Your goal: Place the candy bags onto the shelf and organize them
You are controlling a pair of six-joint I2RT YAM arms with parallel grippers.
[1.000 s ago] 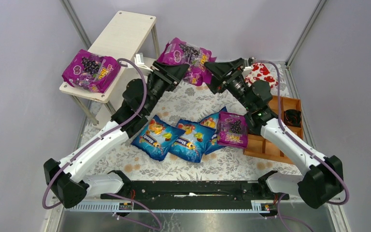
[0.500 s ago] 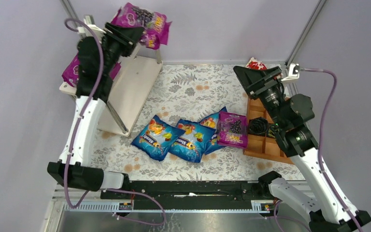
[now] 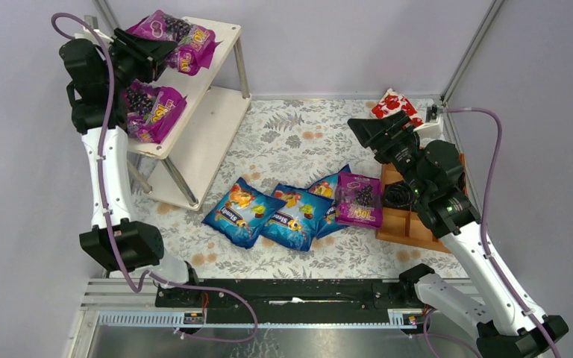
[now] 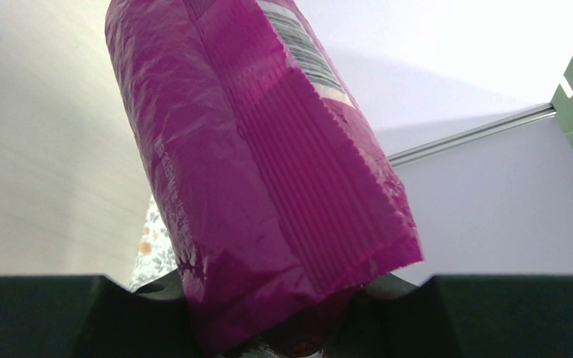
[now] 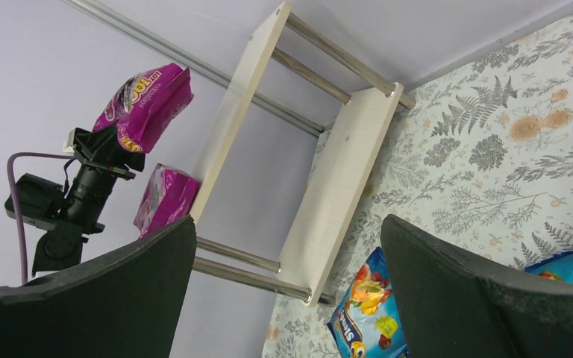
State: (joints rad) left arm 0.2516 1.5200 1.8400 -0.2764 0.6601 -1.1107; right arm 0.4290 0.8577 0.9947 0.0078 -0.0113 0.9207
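Left jaws clamped on purple candy bag (image 3: 183, 33), "100" legible, barcode on its back, over shelf (image 3: 222, 31) top tier. Right jaws spread wide, holding nothing.

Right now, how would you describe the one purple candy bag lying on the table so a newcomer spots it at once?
Find the brown wooden compartment tray on the right of the floral table. Against its left edge lies a magenta-purple grape candy bag. Its neighbours to the left are all blue fruit-print bags, and the other two purple bags are up at the shelf.
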